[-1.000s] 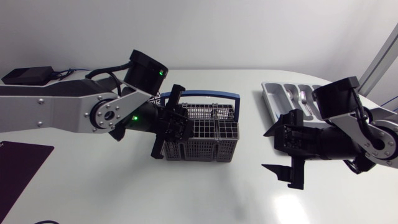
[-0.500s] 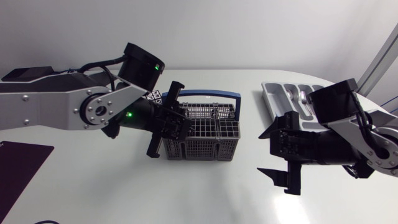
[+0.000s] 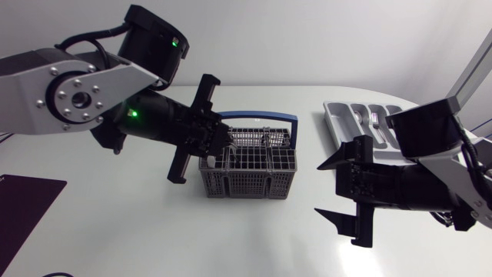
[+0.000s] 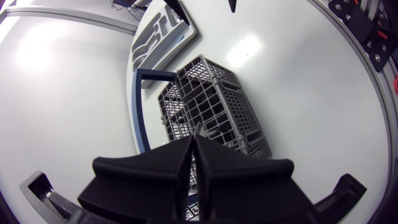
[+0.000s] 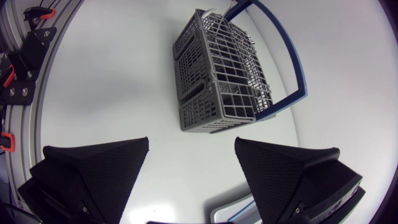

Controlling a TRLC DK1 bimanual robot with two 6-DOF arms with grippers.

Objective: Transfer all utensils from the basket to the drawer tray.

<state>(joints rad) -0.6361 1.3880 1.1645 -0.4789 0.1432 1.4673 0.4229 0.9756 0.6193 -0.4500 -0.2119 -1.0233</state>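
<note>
The grey wire basket (image 3: pixel 250 173) with a blue handle (image 3: pixel 261 118) stands mid-table; silvery utensils (image 3: pixel 257 138) lie in its back compartments. My left gripper (image 3: pixel 217 145) hangs above the basket's left end, shut, with a thin metal utensil tip (image 4: pixel 198 129) poking out between its fingertips (image 4: pixel 186 146). The basket (image 4: pixel 211 106) lies ahead of and below it. The white drawer tray (image 3: pixel 338 123) at the right rear holds a few utensils (image 3: pixel 374 119). My right gripper (image 3: pixel 338 190) stands open in front of the tray, right of the basket (image 5: pixel 221 81), with nothing between its fingers (image 5: pixel 124 162).
A dark mat (image 3: pixel 23 201) lies at the table's front left corner. The tray (image 4: pixel 161 37) shows beyond the basket in the left wrist view. Bare white tabletop spreads in front of the basket and between basket and tray.
My left gripper closed inside the basket's left end, then rose above it as the left arm lifted. The right gripper shifted slightly forward and stayed open.
</note>
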